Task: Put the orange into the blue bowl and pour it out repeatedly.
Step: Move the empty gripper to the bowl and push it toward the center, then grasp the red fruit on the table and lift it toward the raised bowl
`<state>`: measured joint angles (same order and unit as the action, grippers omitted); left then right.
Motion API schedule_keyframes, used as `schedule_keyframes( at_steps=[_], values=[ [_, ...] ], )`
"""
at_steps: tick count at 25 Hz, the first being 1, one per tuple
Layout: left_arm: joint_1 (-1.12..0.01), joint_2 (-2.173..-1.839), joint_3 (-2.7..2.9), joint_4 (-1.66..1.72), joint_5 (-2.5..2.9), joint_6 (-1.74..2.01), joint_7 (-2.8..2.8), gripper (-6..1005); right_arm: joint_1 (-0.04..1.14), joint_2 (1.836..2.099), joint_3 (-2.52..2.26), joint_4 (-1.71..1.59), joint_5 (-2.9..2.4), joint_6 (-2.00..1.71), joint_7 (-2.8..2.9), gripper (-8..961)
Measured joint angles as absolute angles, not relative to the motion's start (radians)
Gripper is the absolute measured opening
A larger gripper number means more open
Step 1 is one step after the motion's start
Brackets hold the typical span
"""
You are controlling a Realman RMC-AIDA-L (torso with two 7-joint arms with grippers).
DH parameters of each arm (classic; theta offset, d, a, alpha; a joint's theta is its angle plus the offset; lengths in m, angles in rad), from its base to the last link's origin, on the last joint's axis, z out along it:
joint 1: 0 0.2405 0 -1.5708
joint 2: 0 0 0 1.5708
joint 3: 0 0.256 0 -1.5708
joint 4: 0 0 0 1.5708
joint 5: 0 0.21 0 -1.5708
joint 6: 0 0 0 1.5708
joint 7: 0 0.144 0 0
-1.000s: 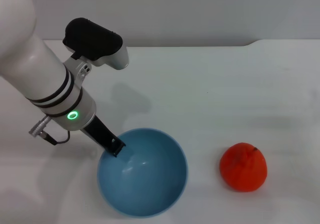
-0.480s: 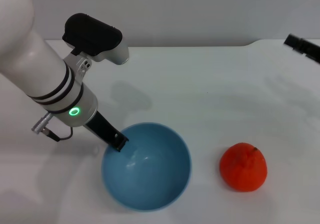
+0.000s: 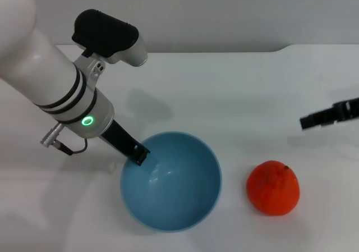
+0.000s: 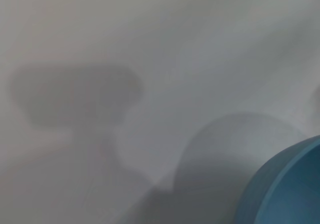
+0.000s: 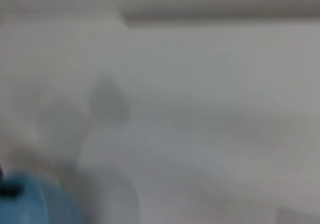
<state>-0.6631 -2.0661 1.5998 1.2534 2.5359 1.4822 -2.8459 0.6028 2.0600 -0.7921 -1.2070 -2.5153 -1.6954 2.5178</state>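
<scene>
The left gripper (image 3: 137, 154) was clamped on the far-left rim of the blue bowl (image 3: 174, 190), holding it steady on the white table (image 3: 235, 89) — empty inside, glossy and clean. The orange (image 3: 273, 187) sat on the table to the bowl's right, apart from it, stem spot up. The right gripper (image 3: 314, 120) poked in from the right edge, above and beyond the fruit; whether its fingers stood apart or together could not be told. To do this pick well, my judgement: it should come down over the orange's widest part and close gently, while the left keeps the bowl level. The head view alone showed the orange — the left wrist view caught only a slice of bowl rim and shadows on the table, the right wrist view a blue corner.
</scene>
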Motion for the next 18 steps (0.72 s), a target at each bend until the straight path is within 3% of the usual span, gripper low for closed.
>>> schedule_keyframes(
  at_steps=[5, 18],
  values=[
    [-0.665, -2.065, 1.6, 1.253, 2.536, 1.482, -2.845, -1, 0.666, 2.067, -0.961, -1.218, -2.593, -1.734, 2.573, 475],
    [-0.669, -2.066, 1.608, 1.261, 2.536, 1.481, -2.847, -2, 0.678, 2.075, -1.188, -1.168, -2.51, -1.726, 2.615, 466]
  ],
)
